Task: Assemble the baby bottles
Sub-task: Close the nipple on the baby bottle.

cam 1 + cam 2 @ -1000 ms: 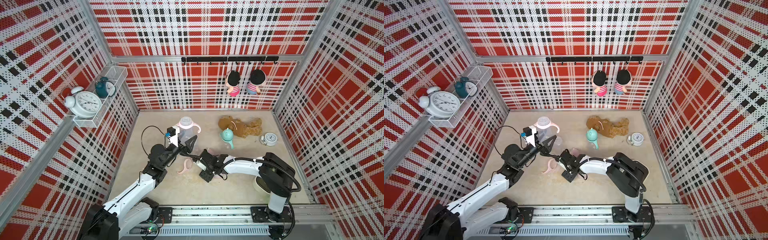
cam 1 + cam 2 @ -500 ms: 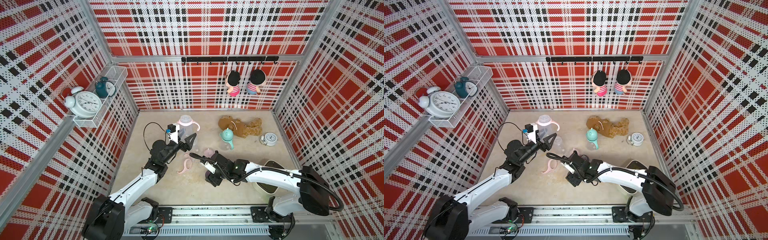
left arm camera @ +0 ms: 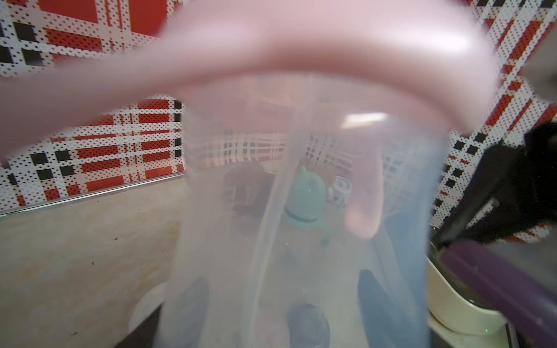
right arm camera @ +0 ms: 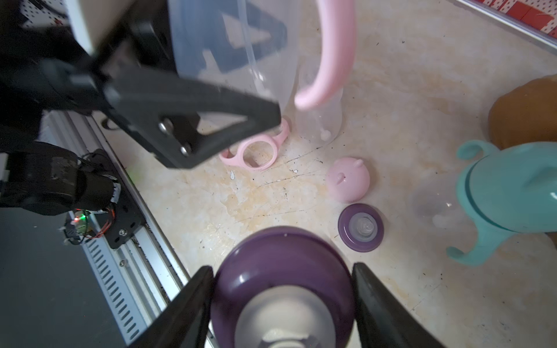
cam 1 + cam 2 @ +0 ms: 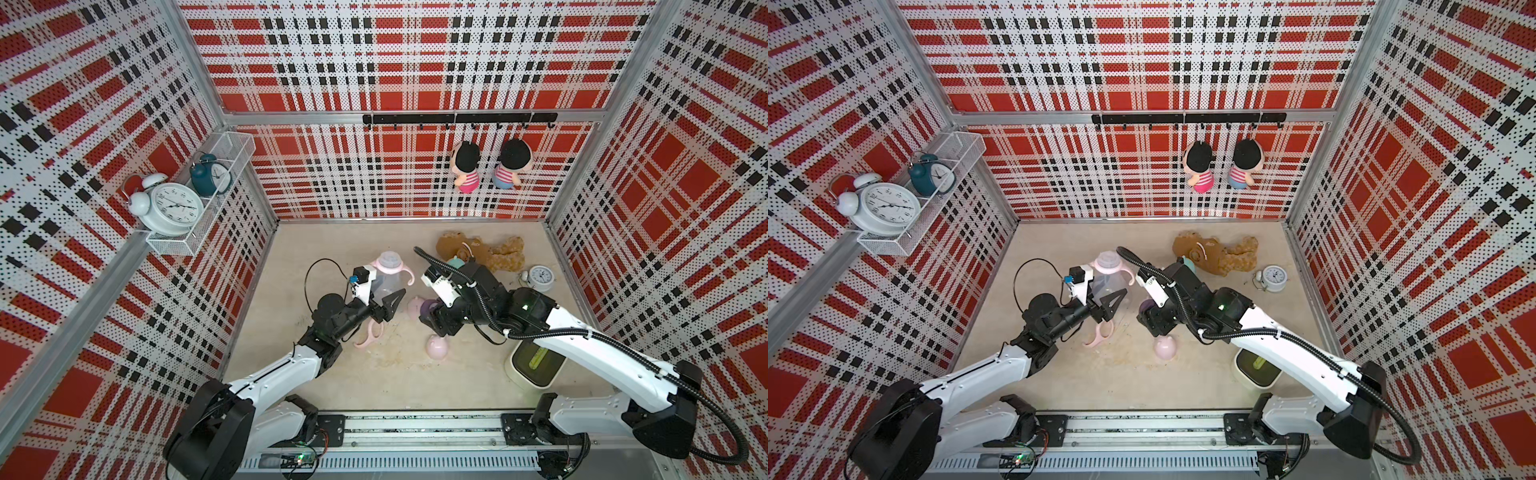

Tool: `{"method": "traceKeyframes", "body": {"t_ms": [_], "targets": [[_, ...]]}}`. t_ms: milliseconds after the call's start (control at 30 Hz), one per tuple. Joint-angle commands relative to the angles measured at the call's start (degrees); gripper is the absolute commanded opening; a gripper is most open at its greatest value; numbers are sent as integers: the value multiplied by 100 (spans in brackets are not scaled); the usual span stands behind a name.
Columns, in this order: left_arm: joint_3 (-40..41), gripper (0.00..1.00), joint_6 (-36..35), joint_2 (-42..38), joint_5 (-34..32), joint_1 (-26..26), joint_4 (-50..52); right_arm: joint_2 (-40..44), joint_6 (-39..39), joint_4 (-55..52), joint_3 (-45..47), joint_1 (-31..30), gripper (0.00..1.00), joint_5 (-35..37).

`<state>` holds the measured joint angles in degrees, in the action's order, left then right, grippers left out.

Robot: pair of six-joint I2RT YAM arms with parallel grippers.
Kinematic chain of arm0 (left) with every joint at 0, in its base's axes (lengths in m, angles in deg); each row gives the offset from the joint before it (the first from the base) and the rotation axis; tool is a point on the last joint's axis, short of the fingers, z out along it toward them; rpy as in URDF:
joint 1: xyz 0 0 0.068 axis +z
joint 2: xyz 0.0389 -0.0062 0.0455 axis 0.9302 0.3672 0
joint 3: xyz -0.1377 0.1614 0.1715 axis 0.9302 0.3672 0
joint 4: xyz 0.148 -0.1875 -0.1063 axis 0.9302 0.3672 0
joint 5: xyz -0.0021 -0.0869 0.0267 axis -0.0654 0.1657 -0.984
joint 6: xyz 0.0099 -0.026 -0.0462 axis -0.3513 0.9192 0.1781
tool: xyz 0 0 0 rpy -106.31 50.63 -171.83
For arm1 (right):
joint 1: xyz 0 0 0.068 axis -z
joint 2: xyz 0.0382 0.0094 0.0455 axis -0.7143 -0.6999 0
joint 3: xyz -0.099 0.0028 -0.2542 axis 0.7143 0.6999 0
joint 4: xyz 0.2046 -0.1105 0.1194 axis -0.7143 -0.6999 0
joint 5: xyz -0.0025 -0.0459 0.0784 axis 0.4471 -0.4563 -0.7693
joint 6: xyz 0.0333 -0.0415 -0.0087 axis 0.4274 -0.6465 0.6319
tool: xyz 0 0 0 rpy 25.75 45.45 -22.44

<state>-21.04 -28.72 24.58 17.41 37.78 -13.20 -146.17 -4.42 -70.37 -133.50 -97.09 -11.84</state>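
My left gripper [image 5: 385, 296] is shut on a clear baby bottle [image 5: 386, 279] with a pink handle ring [image 5: 390, 262] round its neck, held upright above the table. In the left wrist view the bottle [image 3: 226, 241] fills the frame and the fingers [image 3: 193, 310] show dimly through it. My right gripper [image 4: 282, 271] is shut on a purple teat collar [image 4: 271, 256], held just right of that bottle, as both top views show [image 5: 427, 308] [image 5: 1145, 308]. On the table lie a loose pink handle ring [image 4: 256, 150], a pink eared cap [image 5: 437, 348], another purple collar [image 4: 360, 226] and a teal-topped bottle [image 4: 506, 192].
A brown plush toy [image 5: 482, 251] and a small white clock [image 5: 540, 277] sit at the back right. A cream container [image 5: 534, 361] stands under my right forearm. The arms' rail [image 5: 415, 428] runs along the front edge. Plaid walls close in three sides.
My right gripper has risen and moved back beside the held bottle, carrying the purple collar, and its elbow has swung out right. The pink cap now lies uncovered. My left arm has come down a little and shifted sideways.
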Motion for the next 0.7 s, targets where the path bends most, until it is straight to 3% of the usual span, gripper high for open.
{"method": "traceKeyframes", "body": {"t_ms": [0, 300, 667], "targets": [[157, 0, -482, -99, -379, -403, -280, 104, 79, -818, -537, 53, 62, -250], [490, 0, -871, 37, -359, -980, -500, -344, -58, -1840, -1822, 78, 63, -448], [590, 0, -1355, 346, -680, -1574, -671, -1046, -348, -2202, -2421, 81, 63, -638]]}}
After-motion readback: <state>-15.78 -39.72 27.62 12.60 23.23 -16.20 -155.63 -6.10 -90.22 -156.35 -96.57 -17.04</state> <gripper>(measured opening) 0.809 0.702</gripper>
